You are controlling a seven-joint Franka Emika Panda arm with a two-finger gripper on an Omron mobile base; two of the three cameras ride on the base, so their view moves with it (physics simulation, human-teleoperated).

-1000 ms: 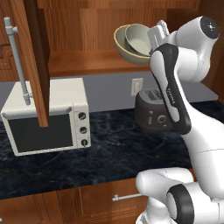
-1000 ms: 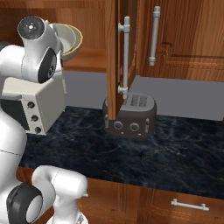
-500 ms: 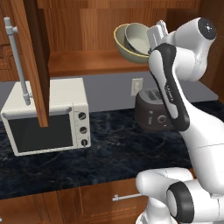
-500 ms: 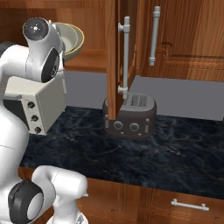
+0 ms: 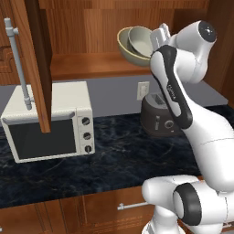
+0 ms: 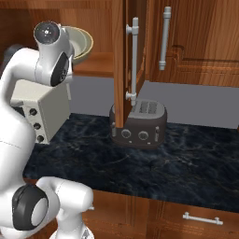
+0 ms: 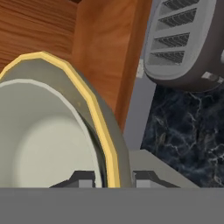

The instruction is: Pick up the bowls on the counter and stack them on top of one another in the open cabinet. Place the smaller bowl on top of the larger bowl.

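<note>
Bowls, two: smaller bowl [image 5: 140,40] nested in larger bowl [image 5: 124,47], fingers [image 7: 146,178] seemingly clamping both rims

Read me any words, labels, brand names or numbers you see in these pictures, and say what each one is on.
No text can be read for sure.
A faint grey mark runs along the robot arm; it is too small and blurred to read.
The microwave knobs and the toaster dials carry no readable marks.

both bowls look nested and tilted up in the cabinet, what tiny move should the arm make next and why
Probably level them onto the shelf. The smaller bowl sits inside the larger bowl, both tipped on edge, and the gripper straddles their rims, so lowering before letting go should keep them from tipping out.
</note>
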